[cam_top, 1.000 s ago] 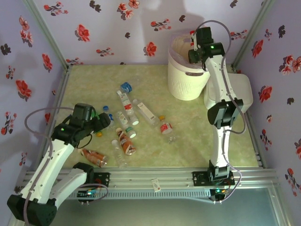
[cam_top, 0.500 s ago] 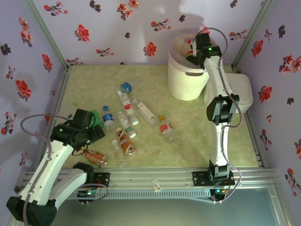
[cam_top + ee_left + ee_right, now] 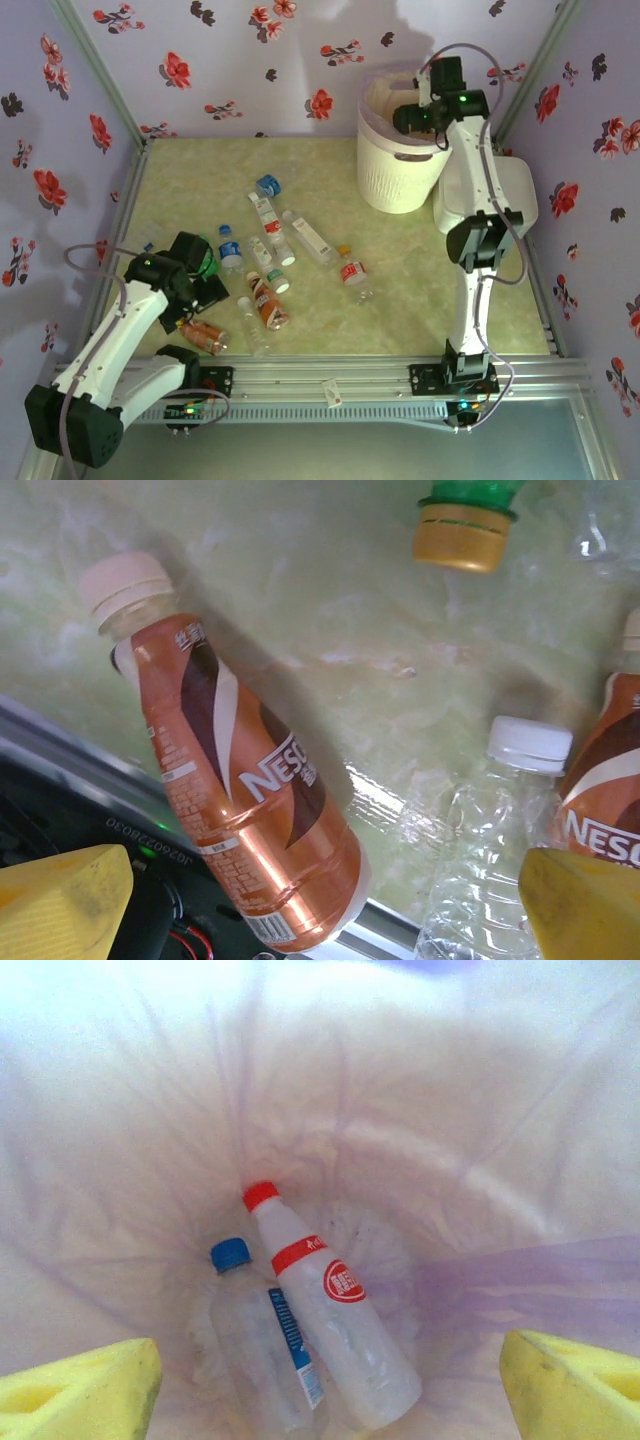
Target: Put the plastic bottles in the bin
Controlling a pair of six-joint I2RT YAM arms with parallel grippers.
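Top external view: at left we see the left gripper [image 3: 205, 288] low over the table [image 3: 430, 270], jaws spread wide and empty above an orange-brown bottle [image 3: 245, 780] lying on its side, with more plastic bottles [image 3: 264, 217] scattered just right of it. At right, the right gripper [image 3: 418, 118] hangs with fingers parted and empty over the bin [image 3: 395, 175], where a red-capped bottle [image 3: 330, 1320] and a blue-capped bottle [image 3: 250, 1345] lie.

Bin [image 3: 398, 170] back right, box [image 3: 515, 200] just right of it. Two bottles [image 3: 335, 1325] side by side in bin. Loose bottles [image 3: 268, 305] scattered on table [image 3: 420, 290], centre-left.
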